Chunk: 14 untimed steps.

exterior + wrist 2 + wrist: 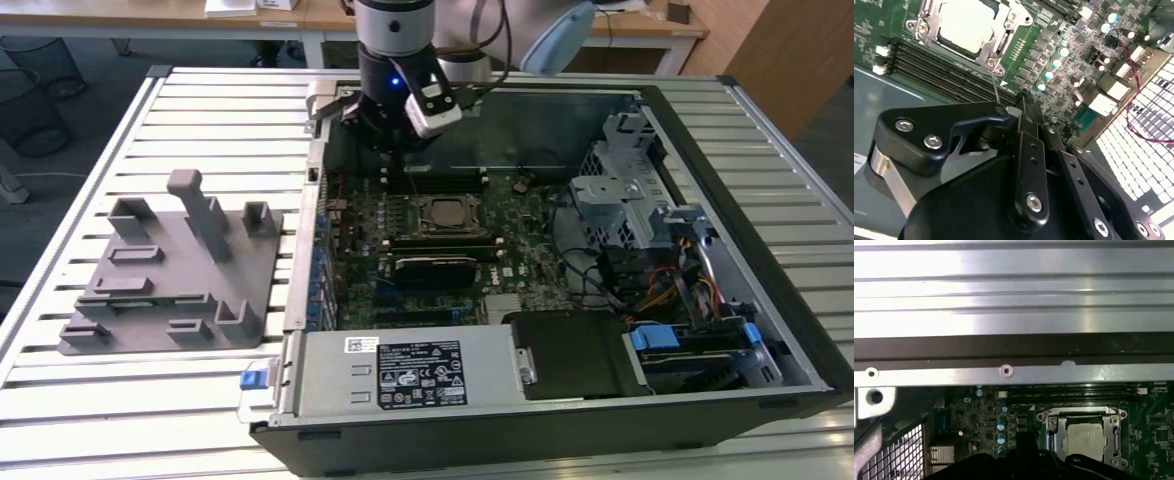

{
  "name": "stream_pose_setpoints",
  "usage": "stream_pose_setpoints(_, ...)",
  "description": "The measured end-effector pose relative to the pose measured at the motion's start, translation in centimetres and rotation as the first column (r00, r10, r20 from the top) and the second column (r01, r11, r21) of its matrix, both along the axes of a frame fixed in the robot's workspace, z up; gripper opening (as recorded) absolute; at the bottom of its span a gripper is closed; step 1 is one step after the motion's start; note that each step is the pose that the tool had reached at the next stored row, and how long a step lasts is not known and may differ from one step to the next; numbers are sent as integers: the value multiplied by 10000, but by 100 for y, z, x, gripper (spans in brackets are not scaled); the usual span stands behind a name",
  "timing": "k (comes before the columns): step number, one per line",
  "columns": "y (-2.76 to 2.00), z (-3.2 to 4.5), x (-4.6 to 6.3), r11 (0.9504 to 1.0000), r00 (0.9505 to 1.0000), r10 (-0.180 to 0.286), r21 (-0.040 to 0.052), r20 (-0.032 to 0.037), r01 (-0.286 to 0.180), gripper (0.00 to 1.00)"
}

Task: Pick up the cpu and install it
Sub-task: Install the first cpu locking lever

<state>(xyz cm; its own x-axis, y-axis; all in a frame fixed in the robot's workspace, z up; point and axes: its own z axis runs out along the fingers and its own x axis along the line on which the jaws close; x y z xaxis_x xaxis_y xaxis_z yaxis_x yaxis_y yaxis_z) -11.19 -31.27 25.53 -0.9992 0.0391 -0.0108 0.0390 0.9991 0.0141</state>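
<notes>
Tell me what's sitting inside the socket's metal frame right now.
The cpu, silvery-white top up, lies inside the socket frame on the motherboard. Its underside and the socket contacts are covered.

You had a silver-grey cylindrical arm (395, 25) ending in a black wrist section with a small blue light lit on its face. A white, box-shaped camera module (433, 110) sat clipped to the wrist, a black cable looping off beside it. The gripper (387, 140) was black throughout; in the second wrist view its linkages (1024, 165) were glossy black bars pinned with silver socket-head screws, over a silver band on the body.
</notes>
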Motion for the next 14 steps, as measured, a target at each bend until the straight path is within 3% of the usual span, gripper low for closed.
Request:
stream_pose_setpoints(8,5,-1,335,10000,10000,49,20,-11,-49,11)
stream_pose_setpoints(11,5,-9,386,10000,10000,48,52,-13,-48,11)
stream_pose_setpoints(12,2,-12,388,9999,10000,49,159,-13,-48,11)
stream_pose_setpoints(14,-20,-18,388,9988,10000,49,489,-10,-49,11)
